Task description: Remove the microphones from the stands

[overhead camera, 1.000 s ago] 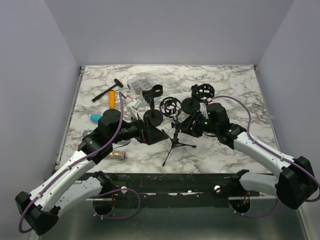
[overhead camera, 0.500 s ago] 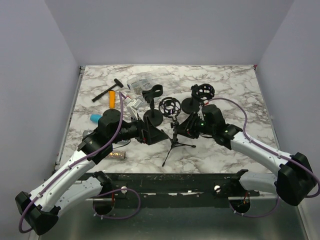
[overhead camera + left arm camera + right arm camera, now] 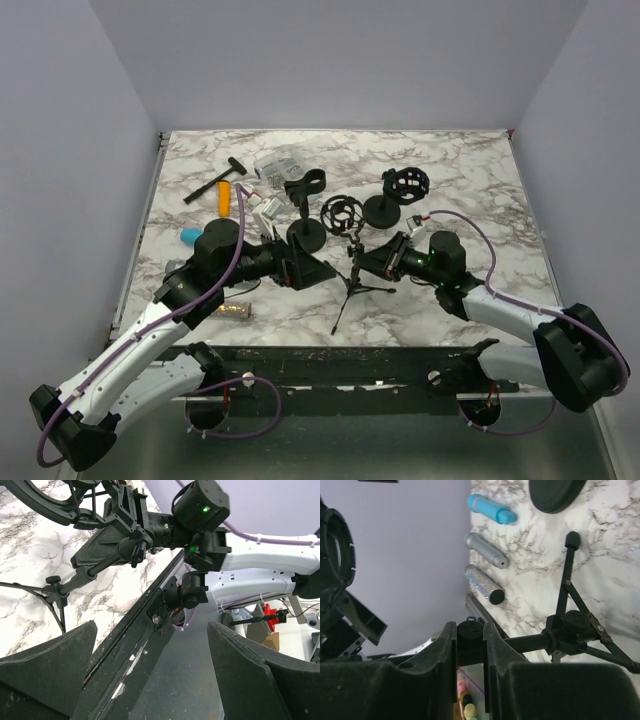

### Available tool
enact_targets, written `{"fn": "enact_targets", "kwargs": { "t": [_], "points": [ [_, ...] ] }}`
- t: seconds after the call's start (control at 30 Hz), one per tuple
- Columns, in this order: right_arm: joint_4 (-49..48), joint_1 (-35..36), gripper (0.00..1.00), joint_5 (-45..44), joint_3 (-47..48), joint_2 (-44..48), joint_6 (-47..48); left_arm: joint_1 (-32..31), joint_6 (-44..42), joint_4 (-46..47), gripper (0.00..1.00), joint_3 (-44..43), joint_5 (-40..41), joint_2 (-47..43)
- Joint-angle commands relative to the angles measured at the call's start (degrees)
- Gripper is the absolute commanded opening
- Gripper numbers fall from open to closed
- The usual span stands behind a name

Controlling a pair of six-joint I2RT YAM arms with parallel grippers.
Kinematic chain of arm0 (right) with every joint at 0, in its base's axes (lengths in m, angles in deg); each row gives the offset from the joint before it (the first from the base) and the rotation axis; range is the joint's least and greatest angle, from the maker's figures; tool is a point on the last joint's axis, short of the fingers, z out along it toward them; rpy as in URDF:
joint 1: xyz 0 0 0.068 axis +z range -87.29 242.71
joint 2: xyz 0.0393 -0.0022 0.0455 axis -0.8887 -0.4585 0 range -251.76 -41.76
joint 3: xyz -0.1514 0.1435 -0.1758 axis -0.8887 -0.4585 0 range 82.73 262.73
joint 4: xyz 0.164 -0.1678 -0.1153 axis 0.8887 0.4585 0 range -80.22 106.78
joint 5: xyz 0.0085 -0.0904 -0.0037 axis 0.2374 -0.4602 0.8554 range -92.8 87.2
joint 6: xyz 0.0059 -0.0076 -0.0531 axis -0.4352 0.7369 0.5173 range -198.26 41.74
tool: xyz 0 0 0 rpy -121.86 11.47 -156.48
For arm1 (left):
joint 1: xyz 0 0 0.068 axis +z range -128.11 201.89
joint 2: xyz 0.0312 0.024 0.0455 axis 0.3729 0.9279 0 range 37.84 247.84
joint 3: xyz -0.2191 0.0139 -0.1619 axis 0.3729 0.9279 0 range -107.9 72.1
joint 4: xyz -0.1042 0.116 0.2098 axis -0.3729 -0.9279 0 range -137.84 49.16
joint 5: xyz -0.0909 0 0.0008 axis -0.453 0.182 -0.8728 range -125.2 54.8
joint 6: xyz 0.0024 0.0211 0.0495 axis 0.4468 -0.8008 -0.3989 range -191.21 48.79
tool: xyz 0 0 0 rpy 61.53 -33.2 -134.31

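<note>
Far left of the tripod stand (image 3: 350, 285), flat on the marble worktop (image 3: 460, 180): glittery microphone (image 3: 232, 312), well apart from it. Nearer in: left pincer (image 3: 300, 265), spread wide, empty. Atop the stand: shock-mount ring (image 3: 340, 212), seemingly empty. Just right: right pincer (image 3: 385, 258), pinching the stand's stem. Looks light, rigid, slick, prone to rolling; best gripped mid-barrel.
</note>
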Motion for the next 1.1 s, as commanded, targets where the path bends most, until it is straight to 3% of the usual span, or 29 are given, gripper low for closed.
{"fn": "enact_targets", "kwargs": {
  "t": [0.0, 0.17, 0.37, 0.47, 0.57, 0.77, 0.83, 0.9, 0.97, 1.07],
  "points": [
    [-35.6, -3.5, 0.01, 15.5, -7.0, -7.8, -2.6, -0.3, 0.1, 0.4, 0.96, 1.0, 1.4, -1.5],
    [-47.4, -3.5, 0.01, 19.5, -7.0, -16.4, -3.1, -0.3, 0.7, 1.5, 0.96, 1.7, 1.8, -2.0],
    [-74.7, -3.5, 0.0, 22.1, -8.2, -32.9, -8.8, -0.4, 2.5, 3.8, 0.96, 3.7, 1.2, -2.6],
    [-76.5, -3.4, 0.01, 20.8, -7.5, -40.1, -9.0, -0.3, 3.4, 4.3, 0.96, 3.8, 0.7, -2.7],
    [-75.5, -3.4, 0.01, 18.3, -8.5, -40.1, -8.3, -0.4, 3.0, 3.0, 0.96, 3.2, 1.3, -3.4],
    [-66.1, -3.4, 0.01, 18.1, -8.0, -37.6, -4.2, -0.4, 2.2, 1.7, 0.96, 2.9, 2.2, -3.9],
    [-61.3, -3.4, 0.09, 17.9, -7.9, -34.1, -4.5, -0.5, 2.2, 1.6, 0.96, 2.7, 2.0, -3.7],
    [-46.5, -3.4, 0.18, 15.7, -6.8, -27.6, -1.8, -0.5, 2.1, 1.5, 0.96, 2.6, 2.2, -3.7],
    [-23.9, -3.4, 0.35, 11.7, -4.2, -19.6, 2.9, -0.4, 1.8, 1.1, 0.96, 2.4, 2.4, -3.8],
    [0.9, -3.4, 0.57, 5.4, 1.8, -8.9, 10.4, -0.4, 1.4, 0.6, 0.96, 2.2, 2.5, -3.8]
  ]
}}
